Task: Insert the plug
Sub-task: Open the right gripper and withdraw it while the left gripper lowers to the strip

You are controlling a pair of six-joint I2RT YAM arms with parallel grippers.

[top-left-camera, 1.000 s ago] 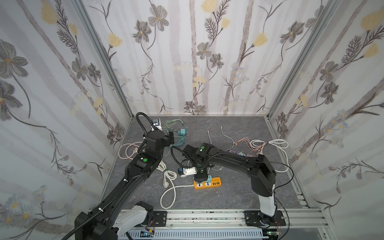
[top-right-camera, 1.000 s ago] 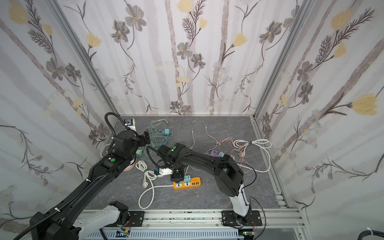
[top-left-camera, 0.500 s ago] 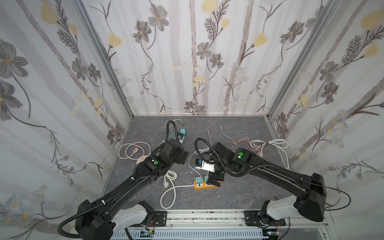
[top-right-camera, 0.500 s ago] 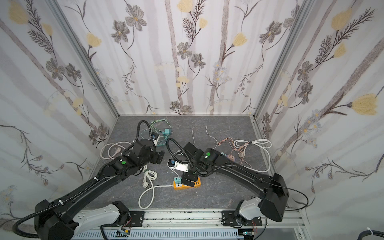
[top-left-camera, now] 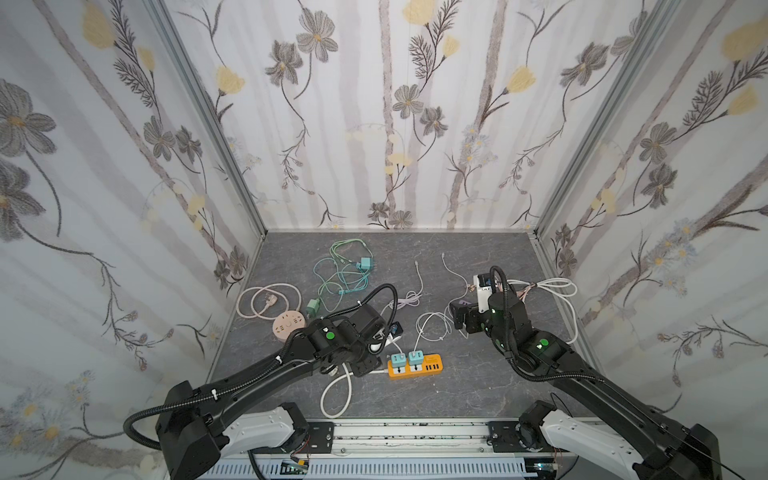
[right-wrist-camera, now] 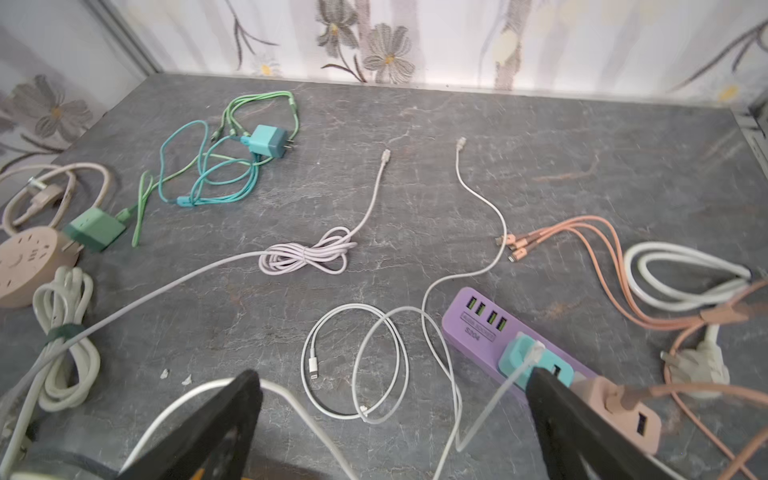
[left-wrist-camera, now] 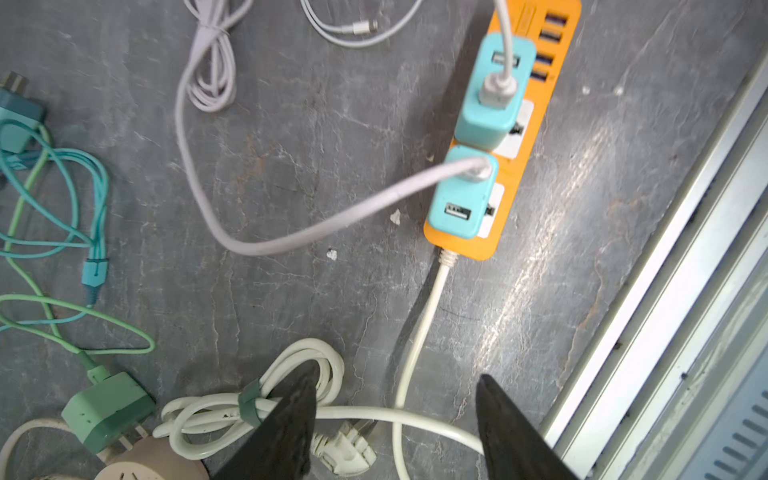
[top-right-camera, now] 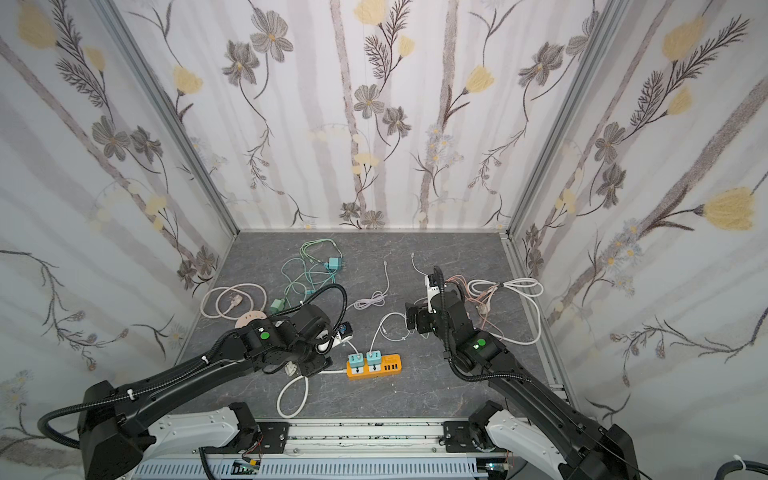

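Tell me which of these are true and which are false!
1. Two teal chargers sit in the orange strip. True.
2. The right gripper holds a plug. False: it is open and holds nothing.
3. The left gripper is over a white plug. True.
4. The round socket is blue. False: it is pinkish.
5. The purple strip has nothing plugged in. False: a teal charger is in it.
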